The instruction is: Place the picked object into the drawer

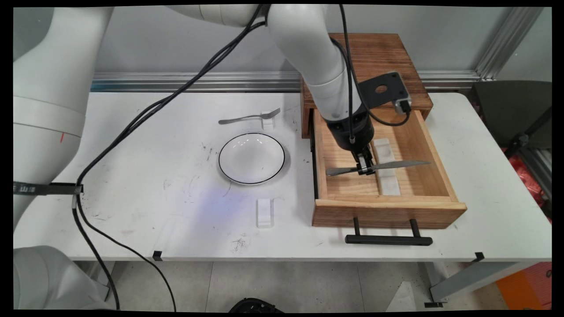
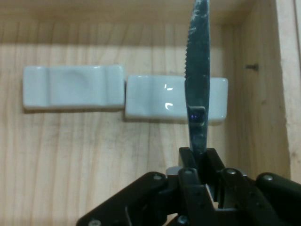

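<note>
Inside open drawer [image 1: 434,154], fingers [image 1: 362,167] grip knife [image 1: 396,165], blade pointing right.

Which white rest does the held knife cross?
In the hand view, the right-hand rest in the drawer: the knife, gripped by the tool, crosses it. The left rest lies uncovered.

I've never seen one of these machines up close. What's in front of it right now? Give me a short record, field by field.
gripper: gripper shut on the knife, inside the open drawer
knife: held level, crosswise above one of two white rests on the drawer floor
drawer: wooden, pulled out, black handle in front
table: white table with a black-rimmed white bowl
fork: fork behind the bowl, tines on a small white rest
near edge: another small white rest, nothing on it
</note>
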